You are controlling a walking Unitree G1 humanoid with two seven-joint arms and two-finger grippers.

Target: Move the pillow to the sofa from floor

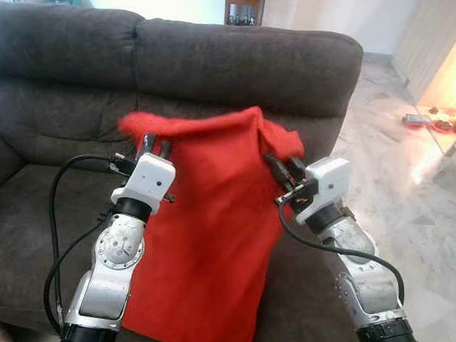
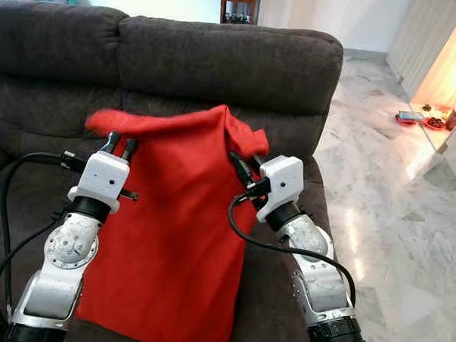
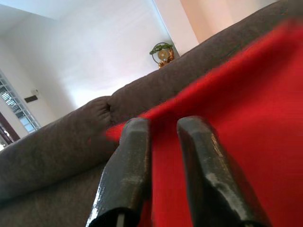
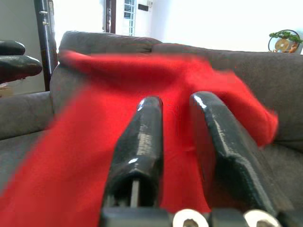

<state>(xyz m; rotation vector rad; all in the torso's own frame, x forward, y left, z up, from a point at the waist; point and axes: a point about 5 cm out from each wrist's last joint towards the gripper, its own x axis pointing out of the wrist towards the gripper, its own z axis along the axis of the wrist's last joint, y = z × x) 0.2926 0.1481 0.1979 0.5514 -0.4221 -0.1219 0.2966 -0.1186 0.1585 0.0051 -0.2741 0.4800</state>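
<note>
A red pillow falls loose onto the dark grey sofa, its top edge level with the backrest's lower part and its bottom edge down by the seat's front. My left gripper has let go of the pillow's top left corner, and its fingers stand apart with red fabric beyond them. At the top right corner, my right gripper has let go of the fabric in the same way. The pillow looks blurred in both wrist views.
The sofa's seat lies bare to the left of the pillow. White marble floor stretches to the right. A low ledge with small red items sits at the far right. A wooden cabinet stands behind the sofa.
</note>
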